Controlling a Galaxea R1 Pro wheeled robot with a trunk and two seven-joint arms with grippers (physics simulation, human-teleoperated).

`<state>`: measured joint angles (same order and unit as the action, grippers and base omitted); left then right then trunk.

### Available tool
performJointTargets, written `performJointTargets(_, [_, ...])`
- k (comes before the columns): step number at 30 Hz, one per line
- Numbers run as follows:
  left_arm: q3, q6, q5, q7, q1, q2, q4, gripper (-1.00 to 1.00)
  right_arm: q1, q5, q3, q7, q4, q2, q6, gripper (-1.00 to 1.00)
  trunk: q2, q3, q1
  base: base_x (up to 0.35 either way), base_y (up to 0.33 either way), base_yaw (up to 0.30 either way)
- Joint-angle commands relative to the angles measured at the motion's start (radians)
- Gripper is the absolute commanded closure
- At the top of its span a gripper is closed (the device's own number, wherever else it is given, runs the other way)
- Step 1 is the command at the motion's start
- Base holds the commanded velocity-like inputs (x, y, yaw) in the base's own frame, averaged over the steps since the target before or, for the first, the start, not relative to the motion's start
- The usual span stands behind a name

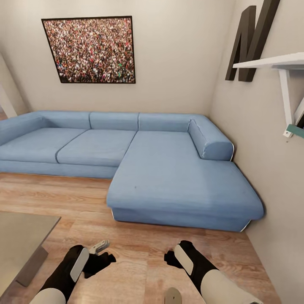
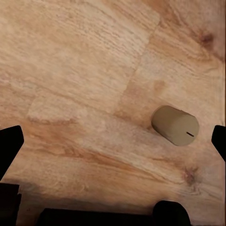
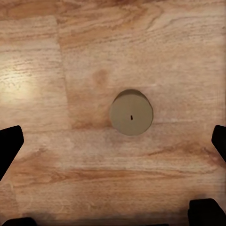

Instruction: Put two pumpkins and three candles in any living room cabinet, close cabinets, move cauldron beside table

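Both black pincers, left (image 1: 98,262) and right (image 1: 171,258), hang apart over the pale plank wood floor (image 1: 139,249). One stubby beige candle (image 2: 174,125) stands upright below them, cut off in the head view. Beyond are a grey tabletop (image 1: 21,236) corner, then a blue corner sofa (image 1: 169,169).

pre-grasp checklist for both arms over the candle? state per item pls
1. Left gripper open: ok, fingers spread at the frame edges.
2. Right gripper open: ok.
3. Candle centred under the right wrist, upright, wick up: ok.
4. Same candle centred under the left wrist: not ok, it sits toward one finger and stands upright on the wooden floor.
5. Height above the candle: cannot tell.
6. Open cabinet ready: cannot tell; head view shows the blue sofa.
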<state>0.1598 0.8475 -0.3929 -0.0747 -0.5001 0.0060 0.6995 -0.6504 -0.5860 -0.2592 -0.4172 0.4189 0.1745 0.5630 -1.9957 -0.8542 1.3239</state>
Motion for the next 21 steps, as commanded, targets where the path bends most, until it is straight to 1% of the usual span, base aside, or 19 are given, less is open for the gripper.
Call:
performJointTargets(1, [0.004, 0.008, -0.011, 0.002, 0.000, 0.009, 0.000, -1.00, 0.000, 0.000, 0.000, 0.000, 0.000, 0.000, 0.000, -1.00, -0.007, -0.003, 0.004, 0.000, 0.000, 0.000])
performJointTargets(3, [0.008, 0.020, -0.022, 0.020, 0.000, 0.028, 0.000, -1.00, 0.000, 0.000, 0.000, 0.000, 0.000, 0.000, -0.001, -1.00, -0.021, -0.009, 0.012, 0.000, 0.000, 0.000])
performJointTargets(4, [0.008, 0.022, -0.023, 0.029, 0.000, 0.032, 0.000, -1.00, 0.000, 0.001, 0.000, 0.000, 0.000, 0.000, -0.001, -1.00, -0.028, -0.013, 0.015, 0.000, 0.000, 0.000])
performJointTargets(6, [0.010, 0.027, -0.027, 0.083, 0.000, 0.042, 0.000, -1.00, 0.000, 0.001, 0.000, 0.000, 0.000, 0.000, -0.007, -1.00, -0.042, -0.019, 0.023, 0.000, 0.000, 0.000])
performJointTargets(9, [0.010, 0.032, -0.027, 0.181, 0.000, 0.055, 0.000, -1.00, 0.000, 0.000, -0.001, -0.002, -0.002, 0.000, -0.038, -1.00, -0.063, -0.028, 0.035, 0.000, 0.000, 0.000])
performJointTargets(12, [0.010, 0.034, -0.027, 0.230, 0.000, 0.063, 0.000, -1.00, 0.000, 0.003, -0.003, -0.002, -0.004, 0.000, -0.052, -1.00, -0.084, -0.038, 0.046, 0.000, 0.000, 0.000])
performJointTargets(15, [0.010, 0.034, -0.028, 0.252, 0.000, 0.072, 0.000, -1.00, 0.000, 0.011, -0.009, -0.004, -0.006, 0.000, -0.057, -1.00, -0.105, -0.047, 0.058, 0.000, 0.000, 0.000])
performJointTargets(21, [0.010, 0.035, -0.029, 0.257, 0.000, 0.075, 0.000, -1.00, 0.000, 0.014, -0.010, -0.006, -0.007, 0.000, -0.058, -1.00, -0.147, -0.066, 0.081, 0.000, 0.000, 0.000])
